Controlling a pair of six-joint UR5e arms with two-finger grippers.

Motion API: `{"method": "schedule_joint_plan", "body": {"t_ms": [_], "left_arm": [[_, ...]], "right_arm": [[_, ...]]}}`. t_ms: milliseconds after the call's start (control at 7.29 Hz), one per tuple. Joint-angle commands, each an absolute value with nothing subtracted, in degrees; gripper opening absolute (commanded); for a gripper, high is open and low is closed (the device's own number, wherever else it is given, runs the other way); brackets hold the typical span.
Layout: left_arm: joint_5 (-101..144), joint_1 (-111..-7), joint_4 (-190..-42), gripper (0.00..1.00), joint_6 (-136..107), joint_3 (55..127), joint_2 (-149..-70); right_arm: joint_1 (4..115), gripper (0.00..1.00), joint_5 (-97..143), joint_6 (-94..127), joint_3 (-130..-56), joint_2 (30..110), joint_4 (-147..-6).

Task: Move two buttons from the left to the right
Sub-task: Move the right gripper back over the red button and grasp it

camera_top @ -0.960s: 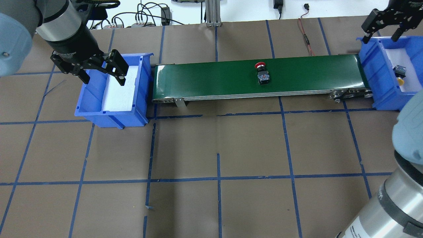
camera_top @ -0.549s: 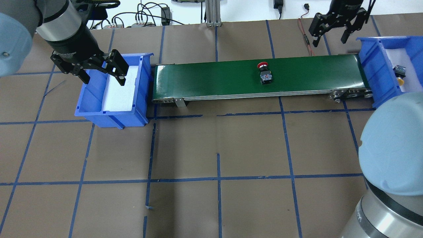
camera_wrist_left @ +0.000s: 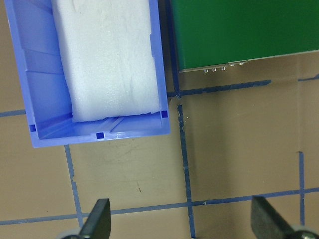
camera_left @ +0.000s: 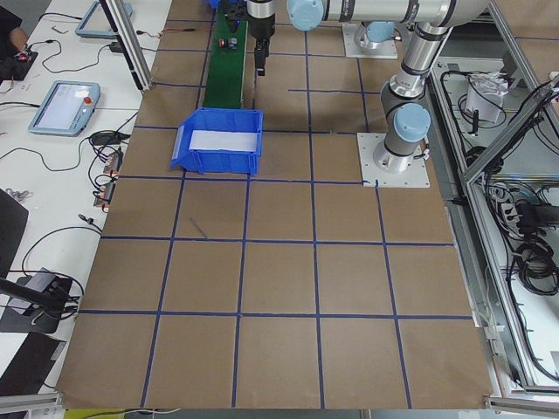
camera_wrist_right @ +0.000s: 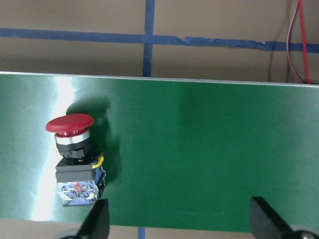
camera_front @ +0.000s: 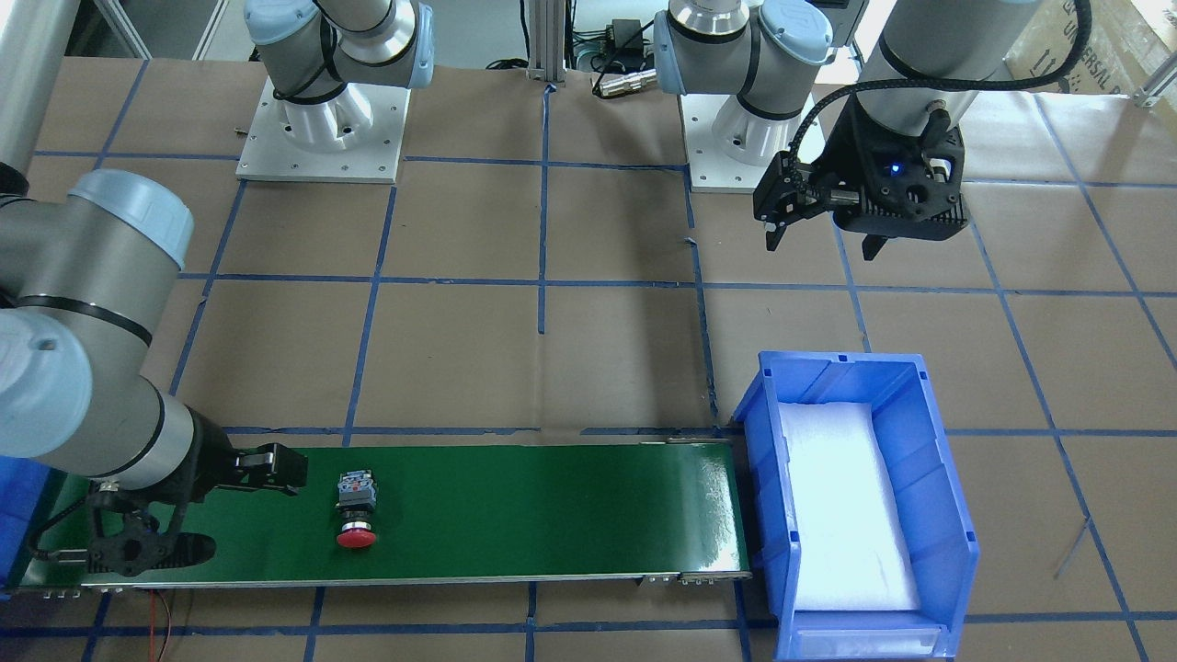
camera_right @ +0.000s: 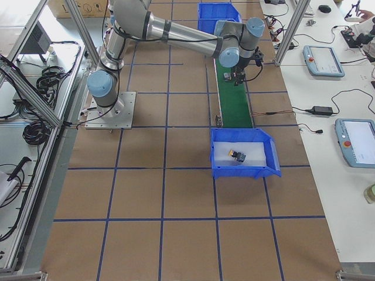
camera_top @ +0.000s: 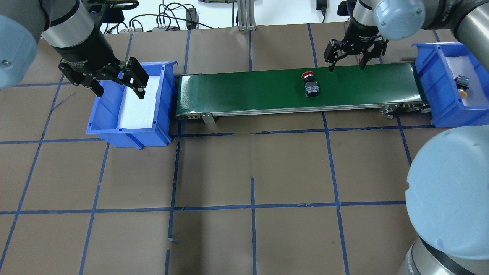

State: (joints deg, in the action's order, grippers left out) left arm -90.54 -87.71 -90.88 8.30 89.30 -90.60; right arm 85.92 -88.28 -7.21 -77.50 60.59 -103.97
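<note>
The red-capped button (camera_top: 310, 83) lies on its side on the green conveyor belt (camera_top: 248, 88), right of the belt's middle; it also shows in the front view (camera_front: 357, 515) and the right wrist view (camera_wrist_right: 75, 159). The yellow-capped button (camera_top: 461, 86) lies in the right blue bin (camera_top: 431, 80), also in the right side view (camera_right: 238, 156). My right gripper (camera_top: 345, 68) is open and empty over the belt's far edge, just right of the red button. My left gripper (camera_top: 120, 91) is open and empty high above the table near the left blue bin (camera_top: 130, 133).
The left bin holds only a white foam pad (camera_top: 135, 103). Cables (camera_top: 353, 42) lie behind the belt near the right gripper. The table is brown paper with blue tape lines. The right arm's elbow (camera_top: 450, 198) fills the lower right of the overhead view.
My right gripper has swung left from above the right bin to the belt's far edge near the red button. The red button has drifted slightly right on the belt. The left arm is still.
</note>
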Motion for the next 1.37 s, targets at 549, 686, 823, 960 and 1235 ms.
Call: {"method": "schedule_joint_plan", "body": {"t_ms": [549,686,823,960,1235], "left_arm": [[-90.62,-87.63,-90.88,1.00,8.35,89.30,-90.53],[-90.53,-87.71,-90.88,1.00,8.26,89.30,-90.53],[-90.53,-87.71,-90.88,1.00,8.26,89.30,-90.53],[-90.53,-87.63,-90.88,1.00,8.26,89.30,-90.61],[-90.53,-87.71,-90.88,1.00,8.35,89.30,-90.53]], "right_arm": [[89.03,0.98,-87.72,-3.78,-82.96,59.33,-110.13],[89.12,0.98,-87.80,-3.95,-84.45,59.15,-112.04],[89.12,0.97,-88.06,-4.04,-85.33,59.15,-112.58],[88.77,0.88,-88.41,-4.30,-85.43,59.41,-112.59],[88.33,0.50,-88.42,-4.48,-84.65,59.50,-112.50]]}}
